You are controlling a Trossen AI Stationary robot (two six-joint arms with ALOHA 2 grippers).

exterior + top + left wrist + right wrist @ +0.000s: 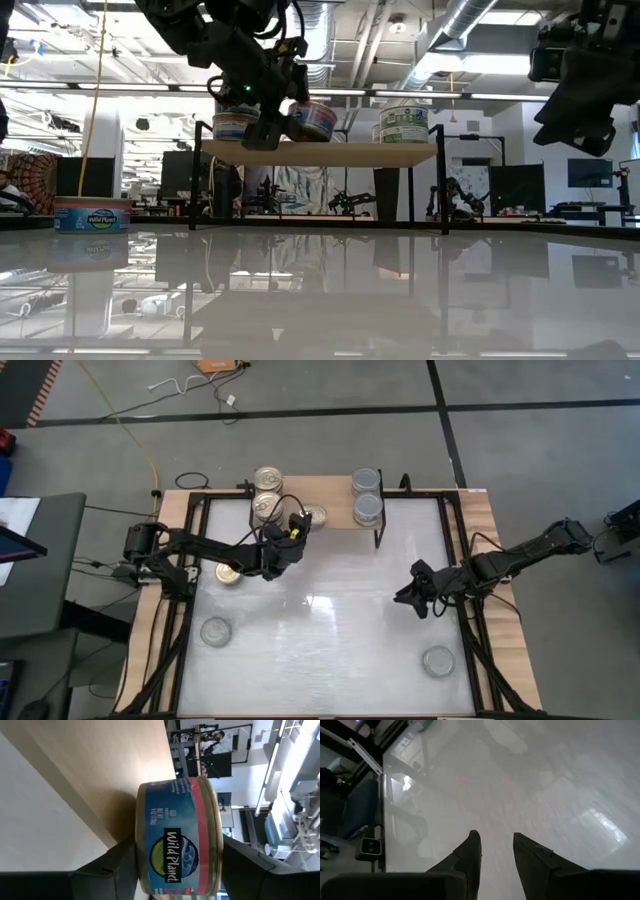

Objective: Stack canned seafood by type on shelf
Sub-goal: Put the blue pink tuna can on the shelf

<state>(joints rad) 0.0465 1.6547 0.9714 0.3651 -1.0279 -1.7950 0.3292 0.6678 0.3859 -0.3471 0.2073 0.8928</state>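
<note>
A white tabletop (330, 610) with a glossy, reflective surface sat in a black metal frame (455, 550) on a light-wood base (500, 620). Around it lay grey floor (520, 460) crossed by dark tape lines (300, 412). A yellow cable (130, 435) and a white cable (200, 385) trailed over the floor behind the table, near an orange object (218, 365) at the frame's edge. A dark grey side table (40, 570) stood to the left. In the low view, ceiling ducts (470, 20) and strip lights (400, 95) ran overhead, and a dark monitor (588, 172) stood at the right.
</note>
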